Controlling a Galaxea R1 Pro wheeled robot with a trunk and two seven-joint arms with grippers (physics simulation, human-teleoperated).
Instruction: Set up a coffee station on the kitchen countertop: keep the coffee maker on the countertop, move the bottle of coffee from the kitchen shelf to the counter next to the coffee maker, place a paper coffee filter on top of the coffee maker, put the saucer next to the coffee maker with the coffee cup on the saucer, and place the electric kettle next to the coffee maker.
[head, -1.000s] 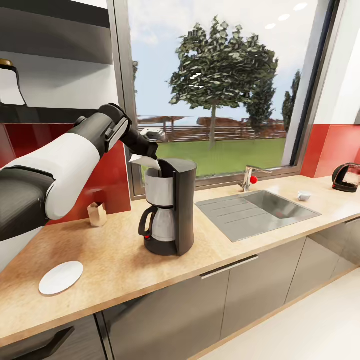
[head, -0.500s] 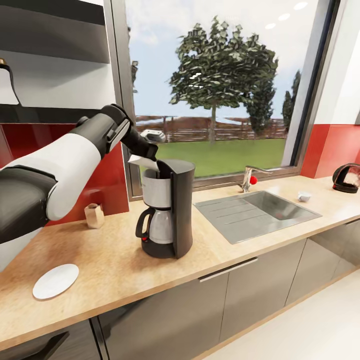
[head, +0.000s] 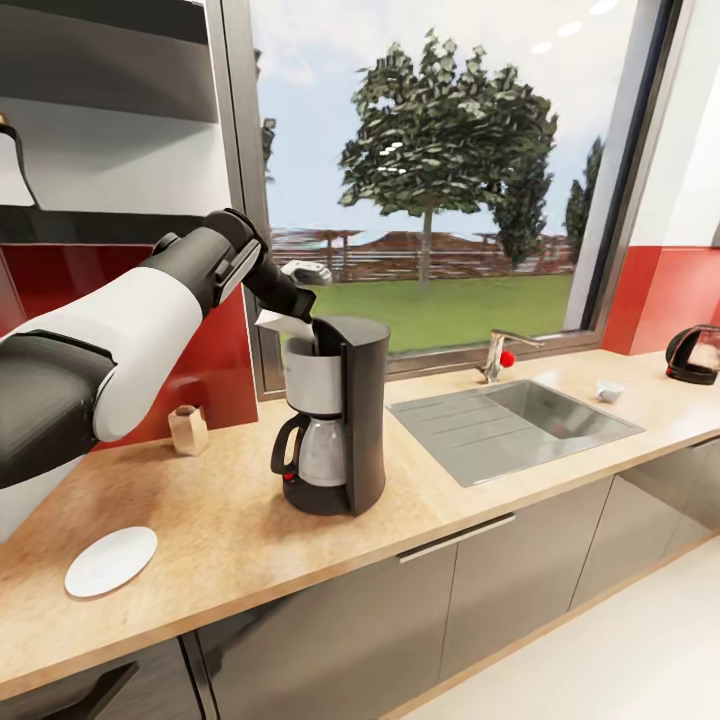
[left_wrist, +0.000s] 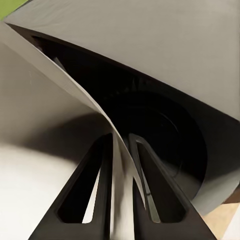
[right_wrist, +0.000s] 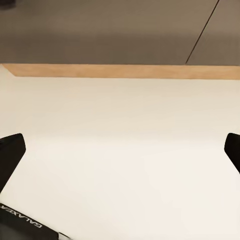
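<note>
counter (head: 240, 530) open, coffee maker (head: 335, 415) obstructs

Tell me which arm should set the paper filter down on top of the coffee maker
Left. Its fingers already pinch the paper filter right over the coffee maker. The right gripper is open over the floor, holding nothing.

The wooden table (head: 230, 520) carries the coffee maker (head: 335, 415) near its middle, a white saucer (head: 111, 561) at its near left edge, and a small tan thing (head: 187, 430), perhaps a bag, by the red wall. A sink (head: 515, 420), a small cup (head: 608, 391) and the kettle (head: 694, 354) sit farther right.
</note>
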